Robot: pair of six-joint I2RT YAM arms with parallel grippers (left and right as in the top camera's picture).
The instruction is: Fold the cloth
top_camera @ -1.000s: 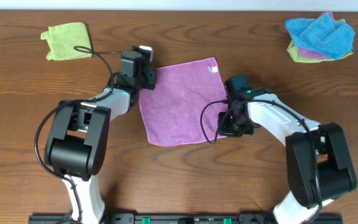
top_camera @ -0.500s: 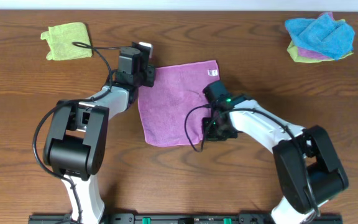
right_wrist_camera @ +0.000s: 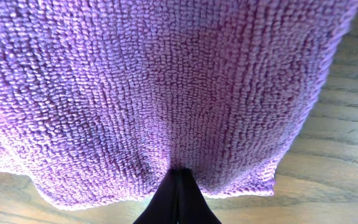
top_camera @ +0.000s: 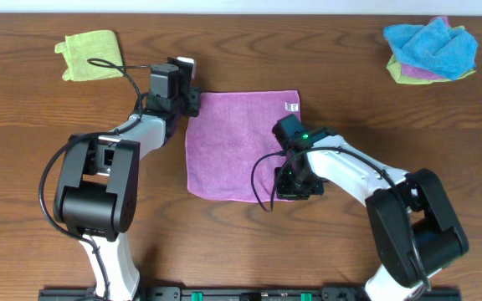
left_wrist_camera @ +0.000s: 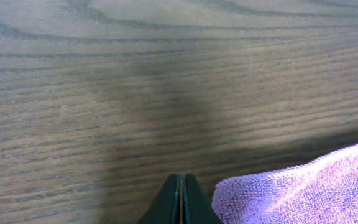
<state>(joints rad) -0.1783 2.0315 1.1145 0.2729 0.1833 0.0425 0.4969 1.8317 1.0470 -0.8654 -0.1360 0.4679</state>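
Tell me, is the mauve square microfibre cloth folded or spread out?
Spread out. The mauve square microfibre cloth lies flat as one square sheet, white tag at one corner; no fold shows.

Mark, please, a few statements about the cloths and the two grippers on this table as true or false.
1. The mauve cloth lies spread out flat, not yet folded. True.
2. The left gripper and the right gripper both have their jaws shut. True.
3. The white tag sits at the corner beside the left gripper. False: it sits at the other far corner, on the right arm's side.
4. The lime-green cloth lies on top of the mauve cloth. False: it lies apart from it, towards the far left of the table.
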